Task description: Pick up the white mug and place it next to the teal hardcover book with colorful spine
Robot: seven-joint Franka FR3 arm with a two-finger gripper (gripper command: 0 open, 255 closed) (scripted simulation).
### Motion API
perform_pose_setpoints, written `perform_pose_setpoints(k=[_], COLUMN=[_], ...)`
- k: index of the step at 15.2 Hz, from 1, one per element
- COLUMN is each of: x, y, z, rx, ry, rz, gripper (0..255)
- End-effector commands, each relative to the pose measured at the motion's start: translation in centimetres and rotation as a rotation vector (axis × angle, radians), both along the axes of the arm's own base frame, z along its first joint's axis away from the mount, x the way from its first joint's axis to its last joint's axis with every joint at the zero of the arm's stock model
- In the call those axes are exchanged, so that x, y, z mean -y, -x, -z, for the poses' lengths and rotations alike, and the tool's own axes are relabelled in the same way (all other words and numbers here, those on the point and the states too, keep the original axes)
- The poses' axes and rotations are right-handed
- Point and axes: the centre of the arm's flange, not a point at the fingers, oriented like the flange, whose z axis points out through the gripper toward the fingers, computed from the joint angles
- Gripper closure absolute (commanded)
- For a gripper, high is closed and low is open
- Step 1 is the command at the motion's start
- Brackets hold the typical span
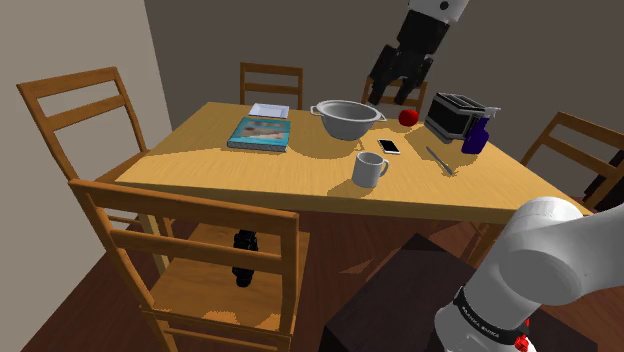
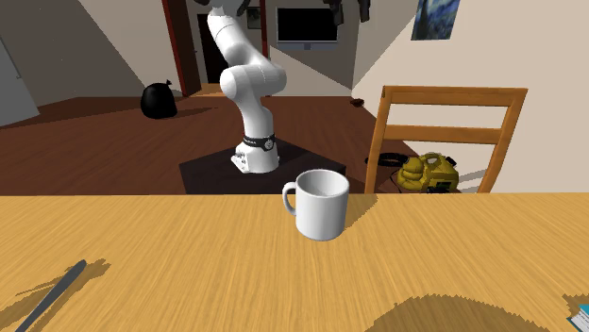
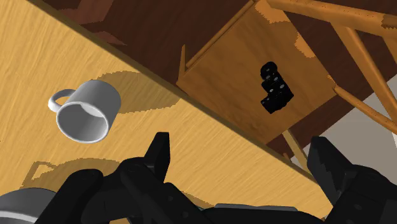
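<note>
The white mug (image 1: 369, 168) stands upright near the table's front edge, its handle turned toward the shoulder view's right; it is also seen in the second exterior view (image 2: 322, 204) and in the wrist view (image 3: 83, 113). The teal book (image 1: 258, 132) lies flat further toward the shoulder view's left; only its corner (image 2: 578, 317) enters the second exterior view. My gripper (image 1: 396, 94) hangs high near the table's front edge, on the robot's side. Its black fingers (image 3: 160, 153) stand wide apart with nothing between them, and the mug lies well off to one side of the gripper (image 3: 245, 162).
On the wooden table (image 1: 300, 180) sit a grey two-handled bowl (image 1: 347, 118), a red apple (image 1: 408, 117), a toaster (image 1: 455, 113), a dark blue bottle (image 1: 476, 136), a phone (image 1: 389, 146), a slim utensil (image 1: 440, 160) and a white pad (image 1: 269, 110). Chairs (image 1: 190, 260) ring the table.
</note>
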Motion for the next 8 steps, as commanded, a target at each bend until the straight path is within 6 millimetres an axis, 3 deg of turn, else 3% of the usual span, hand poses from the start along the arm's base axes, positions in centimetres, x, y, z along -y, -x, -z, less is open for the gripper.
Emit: perform_pose_setpoints(k=[1,8], x=[0.0,4.5], y=[0.0,-4.8], z=[0.0,6.5], rx=[0.0,-0.043], ry=[0.0,0.027], rz=[0.0,0.003], gripper=[0,0])
